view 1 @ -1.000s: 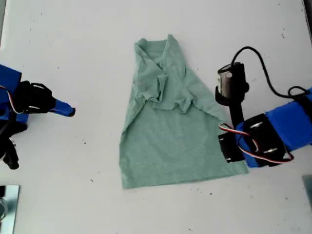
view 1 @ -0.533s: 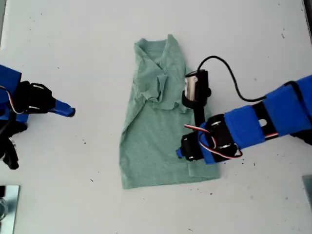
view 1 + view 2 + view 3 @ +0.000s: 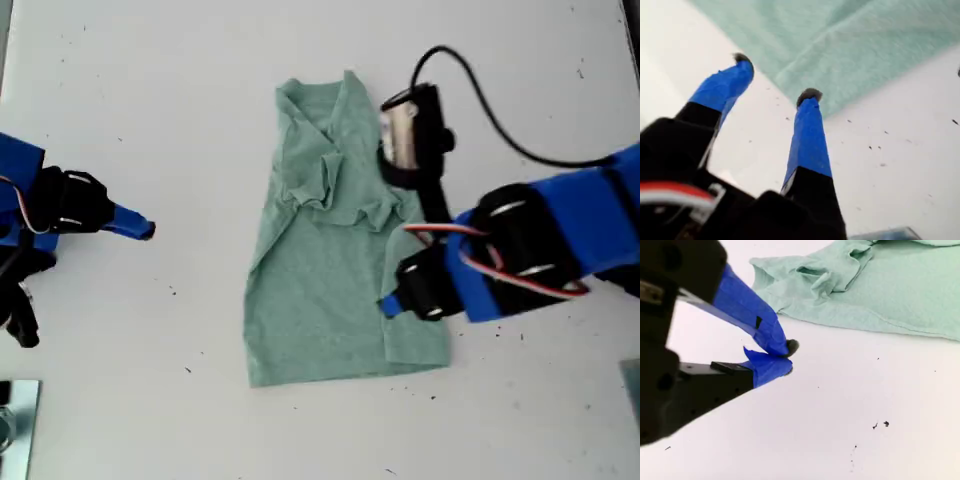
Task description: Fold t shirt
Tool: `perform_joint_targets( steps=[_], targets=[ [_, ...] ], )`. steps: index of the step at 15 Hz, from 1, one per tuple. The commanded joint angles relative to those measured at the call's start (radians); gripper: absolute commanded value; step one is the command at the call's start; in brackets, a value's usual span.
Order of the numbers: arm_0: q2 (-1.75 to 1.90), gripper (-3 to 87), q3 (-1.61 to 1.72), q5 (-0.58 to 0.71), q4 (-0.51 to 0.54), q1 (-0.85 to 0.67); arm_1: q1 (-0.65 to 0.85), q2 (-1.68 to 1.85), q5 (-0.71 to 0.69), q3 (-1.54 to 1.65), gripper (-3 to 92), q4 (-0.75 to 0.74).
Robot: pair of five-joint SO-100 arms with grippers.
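The pale green t shirt (image 3: 320, 285) lies wrinkled on the white table in the middle of the exterior view, its sleeves bunched near the collar and its edge on the exterior view's right folded inward. My first gripper (image 3: 389, 304) hovers at that folded edge. It is open and empty in the first wrist view (image 3: 775, 80), with the t shirt (image 3: 850, 45) just beyond its fingertips. My second gripper (image 3: 140, 228) rests at the exterior view's left, well clear of the cloth. It is shut on nothing (image 3: 789, 357), and the t shirt (image 3: 880, 285) lies farther off.
A black cable (image 3: 500, 120) loops from the first arm's camera across the table. A metal piece (image 3: 15, 420) sits in the exterior view's lower left corner. Bare white table (image 3: 150, 100) surrounds the shirt.
The first arm swung toward the exterior view's left over the shirt, and the lower flap on that view's right now lies folded inward. The second arm has not moved.
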Motion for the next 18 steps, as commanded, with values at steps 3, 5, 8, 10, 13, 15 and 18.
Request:
perform_joint_targets(
  steps=[3,5,8,10,13,15,18],
  targets=[
    [0.005,-0.2,-0.005,0.025,-0.02,0.002,0.201,0.655,-0.222,0.733,1.5,-0.054],
    [0.005,-0.2,-0.005,0.029,-0.021,-0.006,0.334,0.904,-0.302,1.055,1.5,-0.081],
    [-0.012,-0.2,-0.011,0.009,-0.02,-0.008,0.428,1.318,-0.354,1.384,1.6,-0.201],
    [-0.249,-0.2,-0.235,-0.075,-0.002,0.084,0.443,1.155,-0.357,1.35,1.6,-0.209],
    [-0.819,-0.2,-0.83,-0.195,0.144,0.244,0.492,1.144,-0.393,1.335,1.6,-0.216],
    [-1.163,-0.2,-1.267,-0.244,0.265,0.344,0.503,1.155,-0.396,1.339,1.6,-0.216],
    [-1.29,26.5,-1.414,-0.321,0.278,0.399,0.497,1.158,-0.394,1.336,1.6,-0.212]
  ],
)
